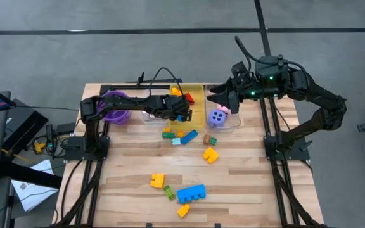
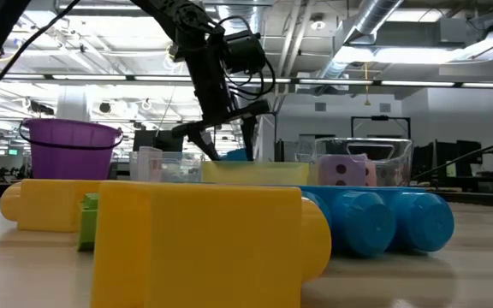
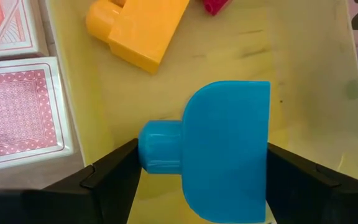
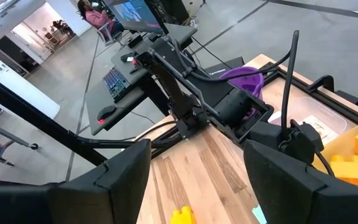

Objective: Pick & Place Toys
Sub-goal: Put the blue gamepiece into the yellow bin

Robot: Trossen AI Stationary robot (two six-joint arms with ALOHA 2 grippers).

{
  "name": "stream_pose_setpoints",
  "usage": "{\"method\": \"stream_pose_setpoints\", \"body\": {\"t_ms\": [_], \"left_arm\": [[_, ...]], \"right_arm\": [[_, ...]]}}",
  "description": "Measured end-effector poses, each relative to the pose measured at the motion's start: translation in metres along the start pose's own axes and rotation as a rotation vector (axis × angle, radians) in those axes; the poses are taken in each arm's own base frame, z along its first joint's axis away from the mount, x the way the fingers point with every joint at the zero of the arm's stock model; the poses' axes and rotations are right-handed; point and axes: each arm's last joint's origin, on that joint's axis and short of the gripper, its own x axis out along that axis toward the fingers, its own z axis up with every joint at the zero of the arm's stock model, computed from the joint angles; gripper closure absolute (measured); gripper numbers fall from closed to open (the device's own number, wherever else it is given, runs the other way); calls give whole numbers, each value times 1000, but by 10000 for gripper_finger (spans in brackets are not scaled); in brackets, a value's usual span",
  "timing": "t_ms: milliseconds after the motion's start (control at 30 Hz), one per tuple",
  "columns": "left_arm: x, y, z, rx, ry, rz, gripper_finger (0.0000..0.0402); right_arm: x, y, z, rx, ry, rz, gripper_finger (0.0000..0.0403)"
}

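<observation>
**A:** What's the left arm doing right now?

**B:** I'm seeing the left gripper (image 3: 204, 171) clamping a blue block (image 3: 219, 152) between its two fingers, and it's hanging over the yellow bin (image 3: 303, 93). I'm using that bin as my landmark. An orange block (image 3: 138, 28) and a bit of a red block (image 3: 213, 6) are lying inside it, further in from the blue one.

**A:** And the cards?

**B:** Red-and-white playing cards (image 3: 17, 112) are lying in the clear bin (image 1: 146, 116) just beside the yellow bin, on the side toward the purple bowl (image 1: 116, 106) (the bowl is sitting one step further out on that same side).

**A:** What's on the other side of the yellow bin?

**B:** Another clear bin (image 1: 224, 120), touching or nearly touching it, and it's holding a purple die (image 1: 218, 116), with a pink die (image 2: 347, 171) showing there in the low view. The right gripper (image 1: 224, 98) is hovering above that bin, its fingers spread apart and holding nothing.

**A:** Anything out on the table (image 1: 252, 183)?

**B:** Near the yellow bin, a small cluster of blocks (image 1: 181, 135) is lying in front of it. Well apart from the bin, toward the table's near edge, a long blue block (image 1: 191, 192) and a yellow block (image 1: 158, 180) are sitting among other small ones.
</observation>
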Motion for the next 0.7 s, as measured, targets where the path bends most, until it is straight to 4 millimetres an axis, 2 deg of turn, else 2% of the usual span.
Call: {"method": "stream_pose_setpoints", "body": {"t_ms": [400,567,700], "left_arm": [[-8,0,3,19,-32,2,59],[-13,-1,4,59,-42,-13,60],[-28,-5,9,129,-87,-75,68]], "right_arm": [[0,0,0,-4,4,1,153],[0,0,0,-4,5,0,153],[0,0,-1,-4,8,-1,153]]}}
